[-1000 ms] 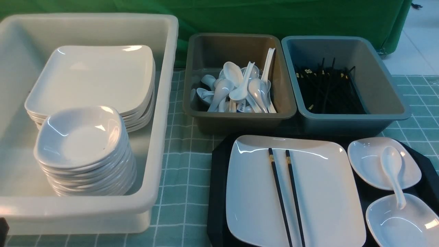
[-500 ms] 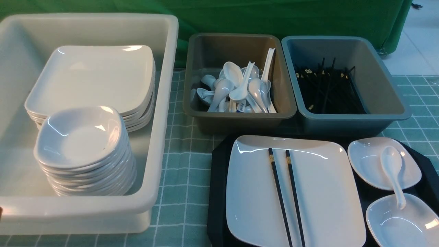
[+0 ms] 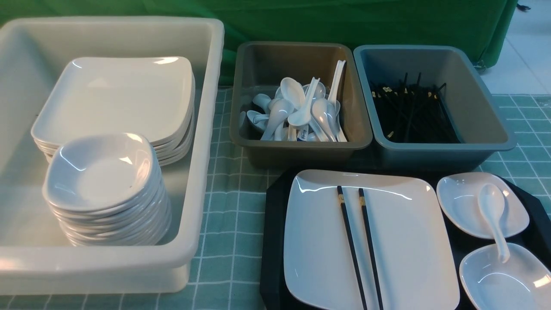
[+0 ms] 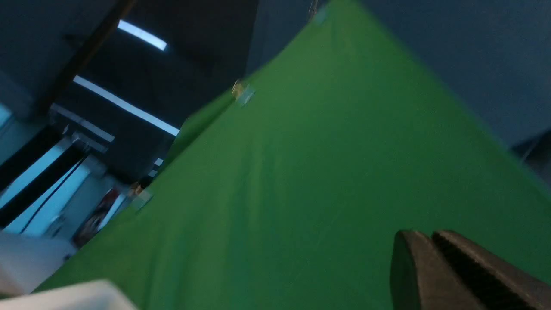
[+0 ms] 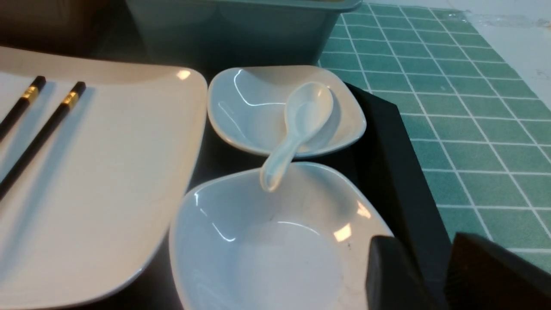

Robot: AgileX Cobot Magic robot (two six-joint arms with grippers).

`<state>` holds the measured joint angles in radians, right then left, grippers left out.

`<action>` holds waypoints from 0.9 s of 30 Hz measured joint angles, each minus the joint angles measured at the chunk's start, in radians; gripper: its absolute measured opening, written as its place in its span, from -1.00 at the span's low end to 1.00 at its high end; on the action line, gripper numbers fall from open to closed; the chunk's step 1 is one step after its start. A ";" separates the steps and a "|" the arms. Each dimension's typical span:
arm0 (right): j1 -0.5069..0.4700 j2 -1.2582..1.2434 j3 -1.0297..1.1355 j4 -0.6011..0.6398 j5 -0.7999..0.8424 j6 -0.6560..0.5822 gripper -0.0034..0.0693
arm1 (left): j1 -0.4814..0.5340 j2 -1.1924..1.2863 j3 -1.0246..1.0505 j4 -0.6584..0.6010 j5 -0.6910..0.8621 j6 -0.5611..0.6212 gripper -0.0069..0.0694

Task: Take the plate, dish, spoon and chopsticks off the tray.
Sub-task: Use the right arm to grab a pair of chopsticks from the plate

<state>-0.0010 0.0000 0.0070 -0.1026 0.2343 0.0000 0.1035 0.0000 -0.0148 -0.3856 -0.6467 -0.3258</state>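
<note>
You have not cleared anything yet, as far as I can tell. The big white tub (image 3: 206, 129) on the robot's left already holds a pile of plates (image 3: 116, 94) and a pile of dishes (image 3: 101, 172). It looks like the home for the plate and dishes.

The black tray (image 3: 272, 241) sits close to you on the right, and everything is still on it. The plate (image 3: 409, 241) takes up most of the tray. On the plate's right are two small dishes, the far dish (image 3: 458, 206) and the near dish (image 3: 495, 284). The spoon (image 3: 495, 224) lies with its bowl in the far dish and its handle tip over the near dish. The chopsticks (image 3: 351, 245) lie side by side on top of the plate. So all of these are left to do.

The brown tub (image 3: 301, 148) of spoons and the grey-blue tub (image 3: 430, 157) of chopsticks wait just behind the tray.

Now the things you cannot see. Neither arm shows in the front view. The near edges of the tray, plate and near dish are cut off, and so are the thin ends of the chopsticks. The left wrist view is blurry and shows mostly green cloth (image 4: 323, 172).

Your left gripper (image 4: 424, 241) is pinched closed with nothing in it. Your right gripper (image 5: 424, 258) hangs close to the near dish with its fingers apart, holding nothing.
</note>
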 joint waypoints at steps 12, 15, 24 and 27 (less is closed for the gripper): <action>0.003 0.000 0.000 0.148 -0.260 0.253 -0.24 | 0.000 0.464 -0.925 0.250 1.142 0.031 -0.77; 0.003 0.000 0.000 0.225 -0.394 0.508 -0.24 | 0.000 0.706 -1.101 0.154 1.506 0.212 -0.77; 0.010 0.003 -0.016 0.242 -0.494 0.593 -0.34 | -0.133 1.093 -1.047 -0.015 1.710 0.471 -0.81; 0.071 0.079 -0.199 0.207 -0.162 0.497 -0.75 | -0.374 1.145 -1.048 0.071 1.658 0.370 -0.82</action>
<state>0.0703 0.0787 -0.1920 0.1049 0.0720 0.4969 -0.2706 1.1455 -1.0632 -0.3149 1.0111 0.0438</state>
